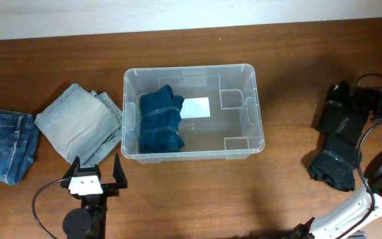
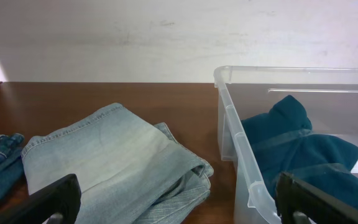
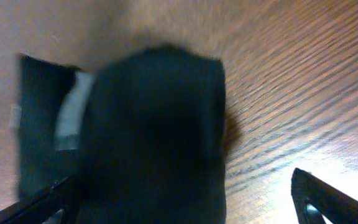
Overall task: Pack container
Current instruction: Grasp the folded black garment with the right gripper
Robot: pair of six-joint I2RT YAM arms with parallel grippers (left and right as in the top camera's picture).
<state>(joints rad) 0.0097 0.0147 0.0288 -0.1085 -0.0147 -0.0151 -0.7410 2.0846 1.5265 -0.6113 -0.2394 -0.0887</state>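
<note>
The view is blurred. A black folded garment [image 3: 157, 130] fills the middle of the frame, lying on the brown wood-grain table [image 3: 303, 74]. A pale patch [image 3: 72, 115], perhaps a label, shows at its left edge. The jaws stand wide apart, one dark tip at each lower corner, with the garment between them. Glare brightens the table at lower right.

Robot test bench: wooden table [image 1: 191, 192] against plain wall [image 2: 166, 37]
</note>
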